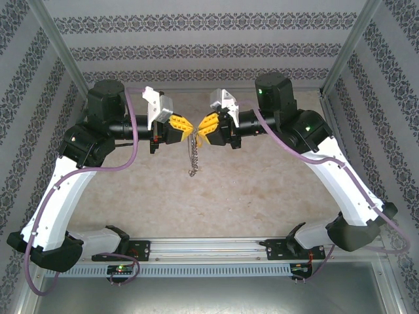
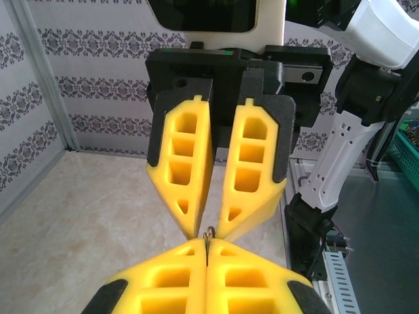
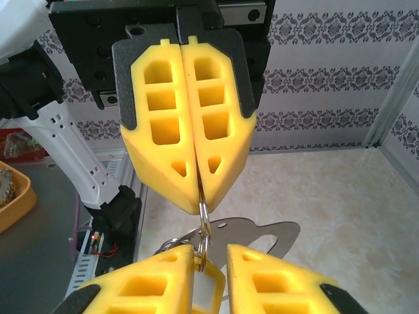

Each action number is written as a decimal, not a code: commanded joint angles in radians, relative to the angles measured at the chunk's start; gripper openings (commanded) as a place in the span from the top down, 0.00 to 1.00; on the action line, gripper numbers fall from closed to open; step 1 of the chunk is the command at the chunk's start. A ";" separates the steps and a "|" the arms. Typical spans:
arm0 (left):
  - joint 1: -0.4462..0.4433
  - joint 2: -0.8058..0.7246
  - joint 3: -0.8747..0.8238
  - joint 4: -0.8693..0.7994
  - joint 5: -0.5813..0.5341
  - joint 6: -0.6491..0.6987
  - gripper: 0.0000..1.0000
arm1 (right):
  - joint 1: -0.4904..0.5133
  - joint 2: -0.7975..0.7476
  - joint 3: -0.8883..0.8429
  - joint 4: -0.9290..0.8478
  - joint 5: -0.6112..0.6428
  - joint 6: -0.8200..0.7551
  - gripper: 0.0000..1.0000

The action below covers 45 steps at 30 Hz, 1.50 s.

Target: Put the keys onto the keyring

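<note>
Above the table's middle, my left gripper [image 1: 184, 125] and right gripper [image 1: 202, 125] meet tip to tip. In the left wrist view my left gripper [image 2: 207, 247] is shut on the thin silvery keyring [image 2: 209, 234], seen edge-on. The right wrist view has the keyring [image 3: 204, 216] running from the left gripper [image 3: 201, 208] down between my right gripper's [image 3: 213, 256] fingers, which are closing on a yellow tag [image 3: 211, 291]. The keys [image 1: 192, 156] hang below the tips as a jagged string. A flat metal piece [image 3: 275, 232] of the bunch lies behind the ring.
The beige tabletop [image 1: 262, 190] spreads under the hanging keys. Patterned walls with metal posts [image 1: 60, 49] enclose the back and sides. An orange bin [image 3: 13, 193] stands beyond the left arm's base. The arms' mounting rail [image 1: 209, 248] runs along the near edge.
</note>
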 commanded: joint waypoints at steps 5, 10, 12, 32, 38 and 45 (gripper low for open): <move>0.010 -0.002 0.012 0.063 0.017 0.004 1.00 | -0.019 0.018 0.033 0.006 -0.031 -0.001 1.00; 0.011 -0.006 0.006 0.126 0.010 -0.023 1.00 | -0.028 0.021 0.032 -0.011 -0.037 0.010 1.00; 0.011 -0.002 0.009 0.138 0.018 -0.032 1.00 | -0.029 0.026 0.035 -0.009 -0.056 0.023 1.00; 0.011 0.024 -0.013 0.267 0.112 -0.154 1.00 | -0.039 0.082 0.050 0.097 -0.159 0.095 1.00; 0.018 0.020 -0.012 0.249 0.106 -0.138 1.00 | -0.038 0.072 0.035 0.126 -0.109 0.099 0.88; 0.041 0.019 -0.021 0.304 0.128 -0.179 1.00 | -0.046 0.017 -0.007 0.158 0.006 0.080 0.72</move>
